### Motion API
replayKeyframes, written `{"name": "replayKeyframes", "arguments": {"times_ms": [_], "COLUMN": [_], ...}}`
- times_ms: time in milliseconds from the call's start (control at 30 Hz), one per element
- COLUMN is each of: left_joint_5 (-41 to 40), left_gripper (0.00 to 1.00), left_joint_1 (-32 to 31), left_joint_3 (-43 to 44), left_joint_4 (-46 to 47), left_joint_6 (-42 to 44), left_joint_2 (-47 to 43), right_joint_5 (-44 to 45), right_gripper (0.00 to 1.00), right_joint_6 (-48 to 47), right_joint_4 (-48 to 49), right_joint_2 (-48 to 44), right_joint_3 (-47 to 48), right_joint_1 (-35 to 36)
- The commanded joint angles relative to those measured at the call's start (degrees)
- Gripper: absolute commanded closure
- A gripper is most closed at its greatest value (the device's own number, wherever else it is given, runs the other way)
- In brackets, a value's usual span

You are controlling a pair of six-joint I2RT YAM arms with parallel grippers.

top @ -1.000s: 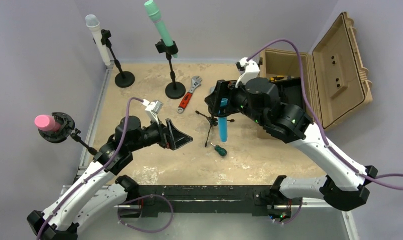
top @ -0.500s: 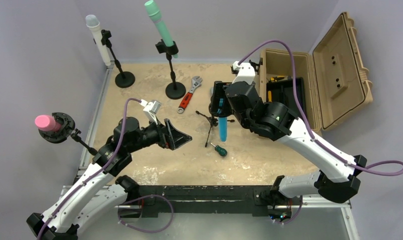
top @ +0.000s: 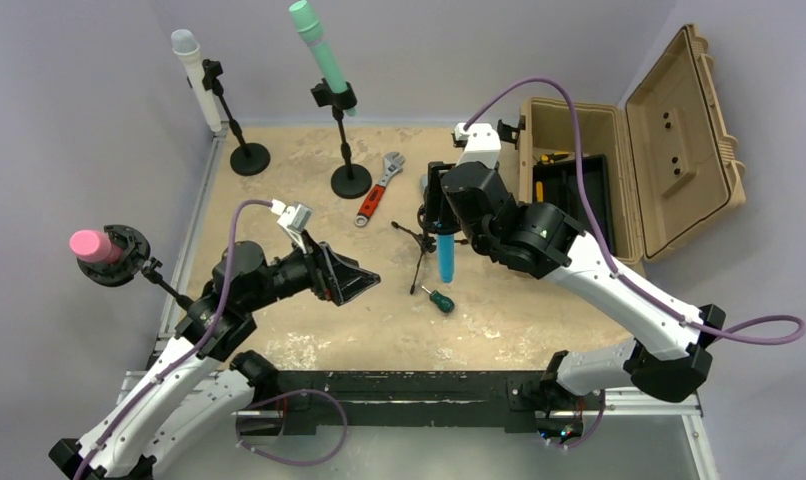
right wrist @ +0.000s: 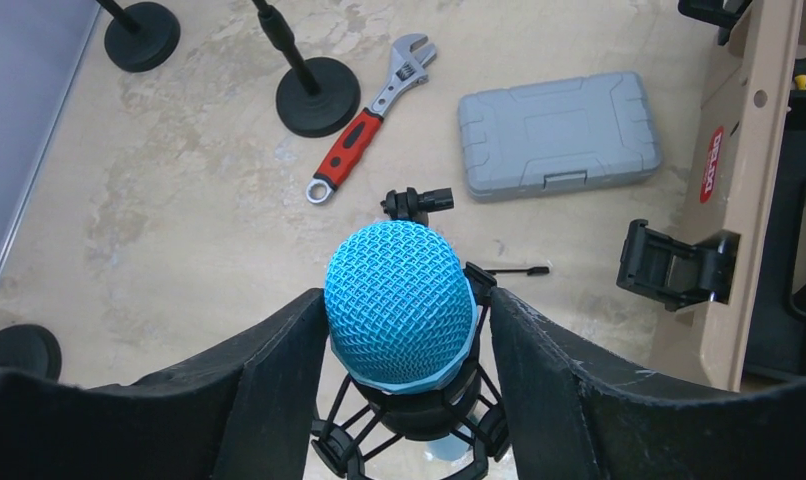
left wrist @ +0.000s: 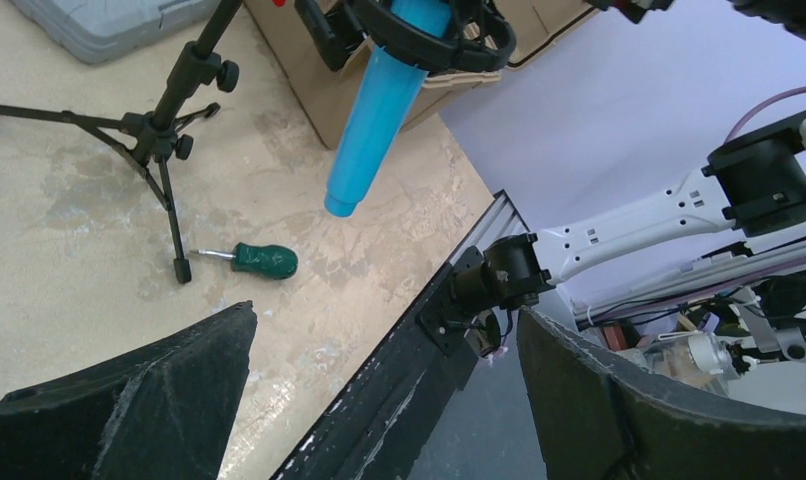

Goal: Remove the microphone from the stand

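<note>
Right gripper [right wrist: 407, 300] closing on microphone [left wrist: 377, 115] head.
Jaws have narrowed about the blue head, seated in its tripod stand [left wrist: 164, 135]; we cannot tell whether they bear yet. We judge lift-out imminent.

Left hand [top: 367, 280] gapes wide, held low; right hand [right wrist: 407, 300] points downward, partly spread.

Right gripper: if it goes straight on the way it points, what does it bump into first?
Most likely the blue microphone: its mesh head sits between the fingers of the right gripper. The black shock mount comes just below. How near the head is, I cannot tell.
</note>
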Motion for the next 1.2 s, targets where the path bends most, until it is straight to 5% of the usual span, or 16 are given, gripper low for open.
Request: {"name": "replayKeyframes", "arguments": {"times_ms": [0,300,700,1167], "left_joint_5": [0.62,-0.89,-3.49,-2.31], "left_gripper": [0.00,0.00,0.01,0.02], "left_joint_1": [-0.25,-0.20,-0.21,-0.13], "left_joint_3": [0.97,1.89,7.30,13.13], "left_joint_4": [2.97,0.85,-3.98,-4.39], "left_joint_6": [2.03,2.54,3.01,3.16], "left_joint_2": [-1.55,-1.79,1.50,4.55], "right_joint_5": [1.64,1.45,1.57,3.11], "right_gripper": [0.44,0.79,1.00,1.00], "right_joint_6": [-2.47,-5.55,-12.46,-21.81], "right_joint_4": [2.88,4.05,6.00,10.77], "right_joint_2": [0.00,0.17,2.51,8.33], "right_joint_3": [0.07,2.26,15.84,37.59], "right_joint_1": [0.28,0.28,0.28,0.27]}}
